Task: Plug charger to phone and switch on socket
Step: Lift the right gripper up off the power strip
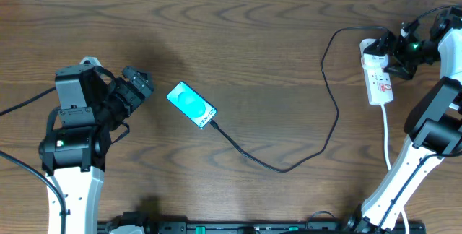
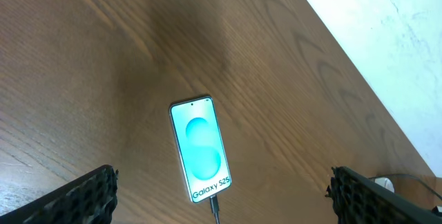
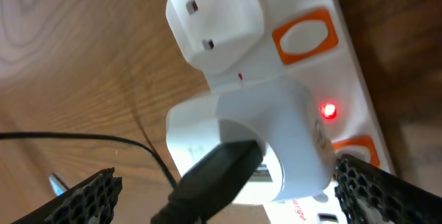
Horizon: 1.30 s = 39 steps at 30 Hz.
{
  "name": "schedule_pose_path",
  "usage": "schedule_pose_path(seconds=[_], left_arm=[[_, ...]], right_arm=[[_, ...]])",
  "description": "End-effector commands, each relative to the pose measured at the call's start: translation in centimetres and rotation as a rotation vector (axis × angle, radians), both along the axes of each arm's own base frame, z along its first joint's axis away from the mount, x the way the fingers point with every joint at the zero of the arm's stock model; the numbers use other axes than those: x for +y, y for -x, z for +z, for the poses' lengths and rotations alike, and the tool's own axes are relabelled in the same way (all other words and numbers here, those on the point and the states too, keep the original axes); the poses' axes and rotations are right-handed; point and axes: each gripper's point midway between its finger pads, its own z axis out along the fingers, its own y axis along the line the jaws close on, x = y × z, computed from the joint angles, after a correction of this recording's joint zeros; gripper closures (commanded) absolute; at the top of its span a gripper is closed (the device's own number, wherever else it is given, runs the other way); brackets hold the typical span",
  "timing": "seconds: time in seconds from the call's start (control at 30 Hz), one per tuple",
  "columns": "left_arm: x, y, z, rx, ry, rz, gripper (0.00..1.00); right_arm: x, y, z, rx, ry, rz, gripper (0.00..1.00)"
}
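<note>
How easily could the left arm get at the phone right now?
Probably easily. Its fingers are open and point at the phone, close by with only bare table between. The charger cable leaves the phone's far end, away from that arm.

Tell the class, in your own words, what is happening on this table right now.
The phone lies lit on the table with the charger plugged into its bottom end. The left hand hovers open beside it, touching nothing. The right hand is open over the socket, where the white adapter sits and a red light glows, so the switch looks on.
</note>
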Motion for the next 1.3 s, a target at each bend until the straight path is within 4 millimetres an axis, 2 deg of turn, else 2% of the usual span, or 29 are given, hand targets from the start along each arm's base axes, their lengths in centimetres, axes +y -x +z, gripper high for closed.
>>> schedule_pose_path(seconds=[0.0,0.47,0.93,1.07,1.2,1.27], left_arm=[[0.3,-0.3,0.8,-0.02,-0.018,0.005,0.02],[0.3,-0.3,0.8,-0.016,-0.018,0.004,0.02],[0.3,-0.3,0.8,-0.017,-0.018,0.004,0.02],[0.3,-0.3,0.8,-0.016,-0.018,0.004,0.02],[0.3,-0.3,0.8,-0.017,-0.021,0.001,0.02],[0.3,-0.3,0.8,-0.019,-0.028,-0.005,0.02]], right_arm=[[0.9,1.2,-3.6,0.098,-0.023,0.024,0.01],[-0.3,-0.2,3.0,0.033,0.04,0.038,0.01],[-0.9,1.2,8.4,0.033,0.12,0.061,0.01],[-0.9,1.7,11.9,-0.016,0.162,0.042,0.01],[-1.3,2.8,16.9,-0.093,0.252,0.004,0.01],[-1.1,3.7,20.0,-0.152,0.294,-0.007,0.01]])
